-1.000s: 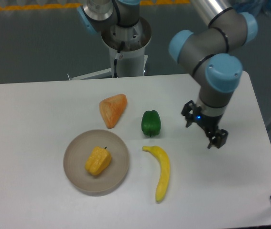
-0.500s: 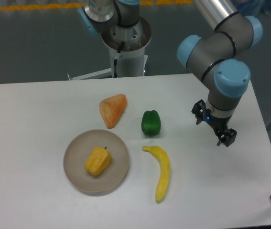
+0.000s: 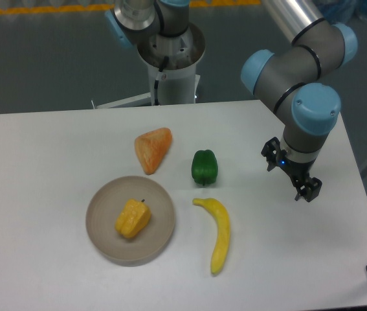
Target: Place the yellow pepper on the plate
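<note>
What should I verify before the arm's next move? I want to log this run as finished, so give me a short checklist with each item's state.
1. Yellow pepper lies on the plate: ok.
2. Pepper sits inside the rim, not overhanging: ok.
3. Gripper carries nothing: ok.
4. Gripper is away from the plate, over bare table on the right: ok.
5. Jaws open or shut: cannot tell.
6. Banana and green pepper lie apart from the plate: ok.

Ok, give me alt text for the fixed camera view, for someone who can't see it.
A yellow pepper sits on a round grey-beige plate on a white table. To its right lie a banana and a green pepper, and behind it an orange wedge-shaped item. The gripper hangs empty off to the right.
</note>
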{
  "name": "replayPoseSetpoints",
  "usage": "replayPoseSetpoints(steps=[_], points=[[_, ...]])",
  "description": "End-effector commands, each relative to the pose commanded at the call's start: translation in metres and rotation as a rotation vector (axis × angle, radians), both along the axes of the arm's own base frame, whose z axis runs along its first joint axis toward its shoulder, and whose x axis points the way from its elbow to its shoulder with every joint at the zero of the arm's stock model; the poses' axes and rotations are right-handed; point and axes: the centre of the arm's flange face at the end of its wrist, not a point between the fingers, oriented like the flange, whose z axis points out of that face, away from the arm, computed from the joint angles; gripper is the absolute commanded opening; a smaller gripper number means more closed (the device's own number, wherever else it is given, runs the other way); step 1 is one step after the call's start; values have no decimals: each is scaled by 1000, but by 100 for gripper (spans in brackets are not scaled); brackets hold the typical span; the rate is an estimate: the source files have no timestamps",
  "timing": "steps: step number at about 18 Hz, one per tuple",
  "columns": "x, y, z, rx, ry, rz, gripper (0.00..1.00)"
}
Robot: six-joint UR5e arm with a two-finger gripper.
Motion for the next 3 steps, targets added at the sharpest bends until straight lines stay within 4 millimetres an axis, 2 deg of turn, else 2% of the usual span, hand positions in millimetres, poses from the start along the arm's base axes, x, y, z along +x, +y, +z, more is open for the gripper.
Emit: replayPoseSetpoints(steps=[3], points=[[1,0,0,-2,2,-1,100]])
